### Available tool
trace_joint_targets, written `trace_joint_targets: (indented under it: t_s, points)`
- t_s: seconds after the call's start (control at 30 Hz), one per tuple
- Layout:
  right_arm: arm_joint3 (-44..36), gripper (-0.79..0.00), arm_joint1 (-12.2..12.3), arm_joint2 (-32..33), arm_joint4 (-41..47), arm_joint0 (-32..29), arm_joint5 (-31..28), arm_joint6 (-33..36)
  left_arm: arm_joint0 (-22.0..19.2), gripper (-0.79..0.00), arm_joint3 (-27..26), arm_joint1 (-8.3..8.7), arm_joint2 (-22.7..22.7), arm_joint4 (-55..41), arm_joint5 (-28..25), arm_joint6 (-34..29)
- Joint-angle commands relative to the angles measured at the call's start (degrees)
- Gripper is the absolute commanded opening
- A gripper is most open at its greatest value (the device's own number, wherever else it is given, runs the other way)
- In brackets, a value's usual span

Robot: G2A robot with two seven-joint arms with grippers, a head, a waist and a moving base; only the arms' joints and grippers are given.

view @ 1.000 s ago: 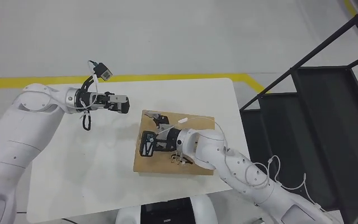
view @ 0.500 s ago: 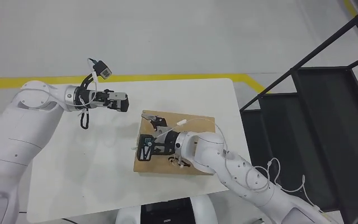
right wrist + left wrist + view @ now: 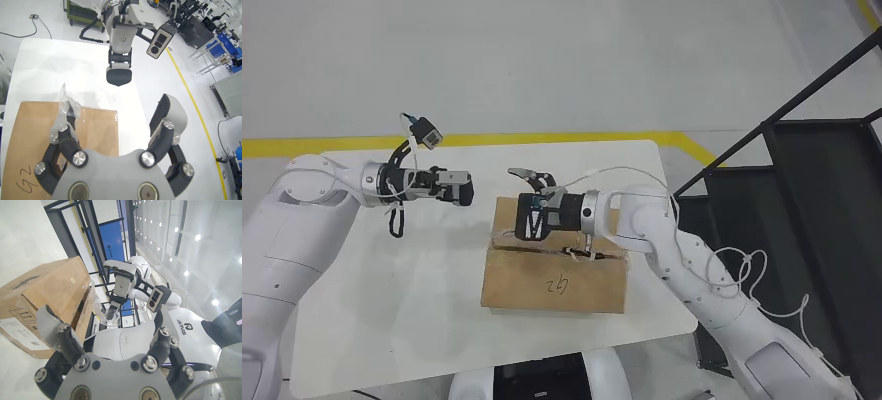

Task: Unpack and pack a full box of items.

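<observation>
Over the far edge of the brown cardboard box (image 3: 554,280) on the white table (image 3: 392,300): right gripper (image 3: 115,108), jaws spread, clear plastic bag (image 3: 111,318) with a black part merely clinging to one finger (image 3: 64,136). Nearby, left gripper (image 3: 468,188), jaws spread, empty. Could slip off outside the box, with nothing pinching it.

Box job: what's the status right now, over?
Left fingers open, empty, beside box. Right fingers open over box, clear bag clinging to one. Ahead of it: only the left arm.
</observation>
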Motion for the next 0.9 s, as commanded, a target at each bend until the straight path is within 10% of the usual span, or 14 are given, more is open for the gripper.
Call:
trace_joint_targets:
  t_s: [0.0,0.4,0.87]
  points:
    - [1.3,0.000,0.0,0.3,0.7,0.6,-1.2,-0.5,0.6,0.000,-0.7,0.10,-0.4,0.1,0.7,-0.3]
    - [4.8,0.000,2.1,8.4,8.0,-0.2,-13.6,-3.7,4.1,0.000,1.2,2.83,-9.4,3.8,1.9,1.9]
    - [-6.6,0.000,0.8,-2.4,-19.4,-10.0,19.4,1.1,6.1,0.000,-1.1,3.83,-12.2,5.5,3.5,2.6]
